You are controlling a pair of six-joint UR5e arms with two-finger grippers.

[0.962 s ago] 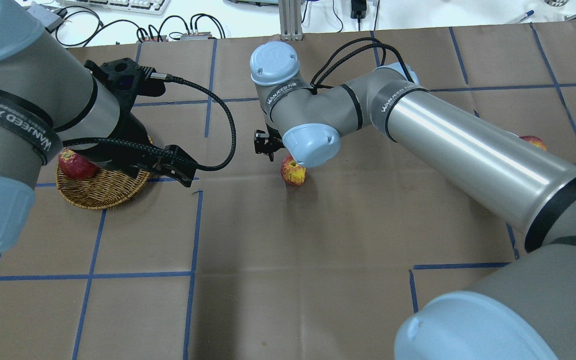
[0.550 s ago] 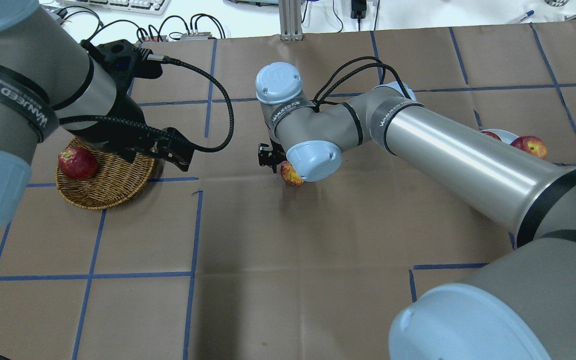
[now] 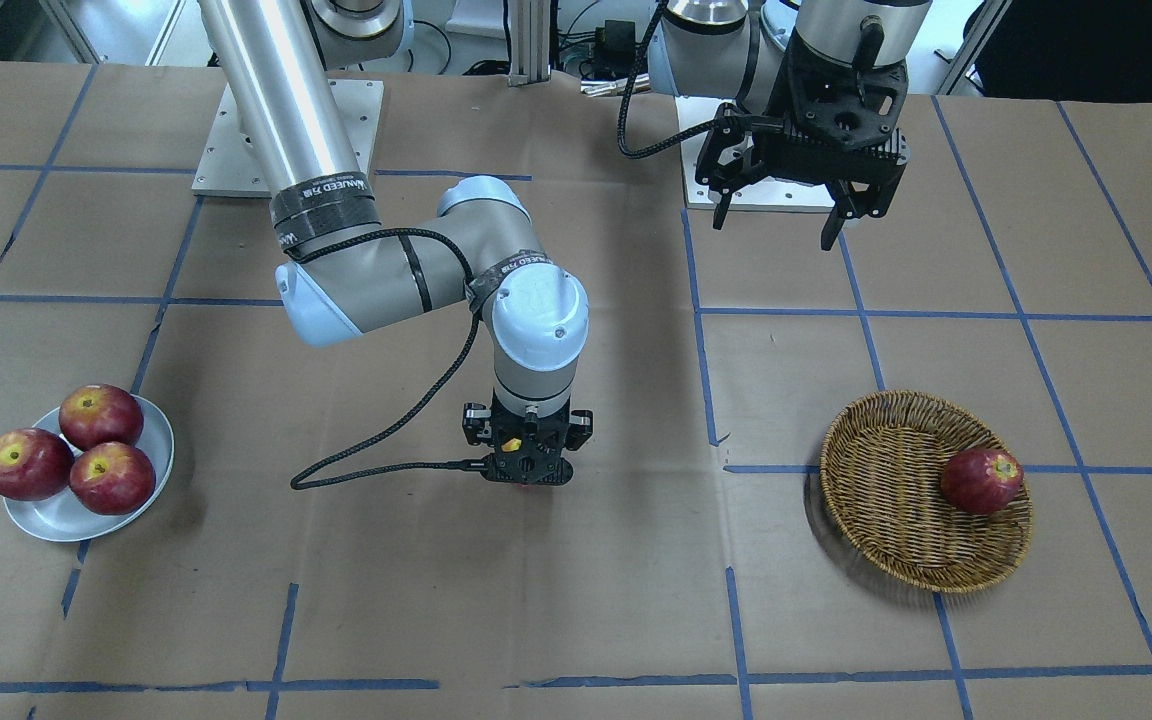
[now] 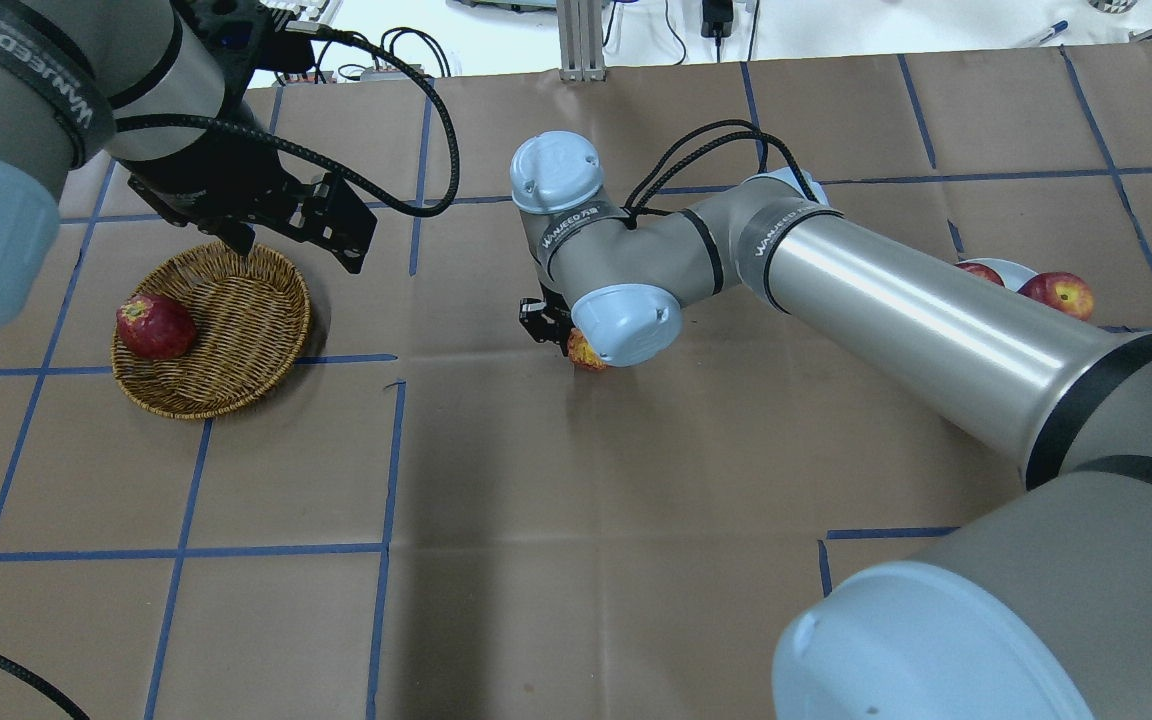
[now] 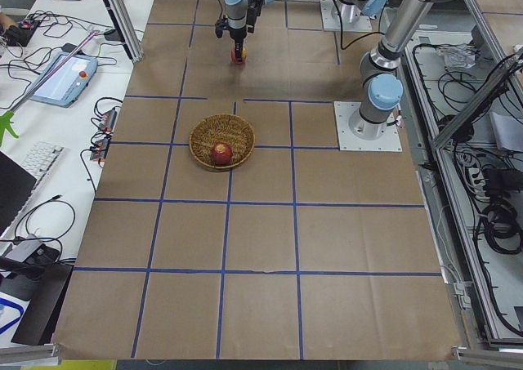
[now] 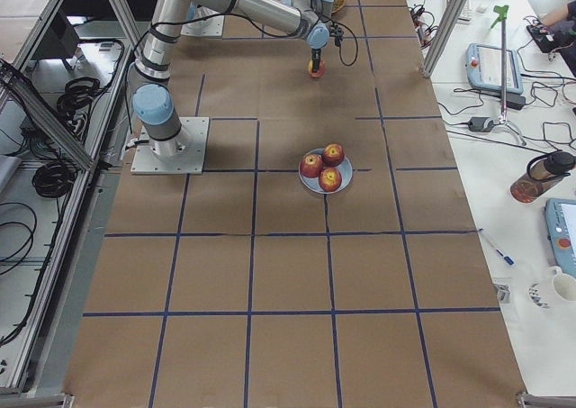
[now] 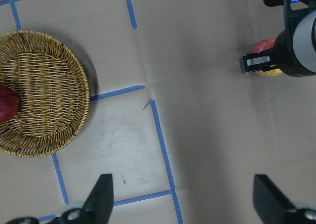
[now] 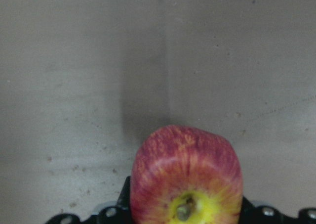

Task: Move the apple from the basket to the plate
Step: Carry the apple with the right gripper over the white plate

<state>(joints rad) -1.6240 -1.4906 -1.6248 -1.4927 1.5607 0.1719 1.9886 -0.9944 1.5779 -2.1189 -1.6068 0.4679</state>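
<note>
The streaky red-orange apple (image 8: 186, 179) sits on the brown paper at the table's middle, also seen in the overhead view (image 4: 584, 353) and the left wrist view (image 7: 264, 61). My right gripper (image 3: 528, 480) is lowered straight over it, jaws open, one on each side of the apple, close to its skin. My left gripper (image 3: 774, 225) is open and empty, raised behind the wicker basket (image 3: 896, 560). The basket holds one dark red apple (image 3: 980, 480). The white plate (image 3: 56, 515) stands far off on my right side.
Three dark red apples (image 3: 86, 415) fill most of the plate. The right arm's cable (image 3: 376, 440) loops through the air beside the gripper. Blue tape lines cross the paper. The basket also shows in the overhead view (image 4: 186, 408).
My right gripper has come down over the streaky apple, which now sits between its jaws. My left arm has risen and drawn back from the basket. The basket's apple has not moved.
</note>
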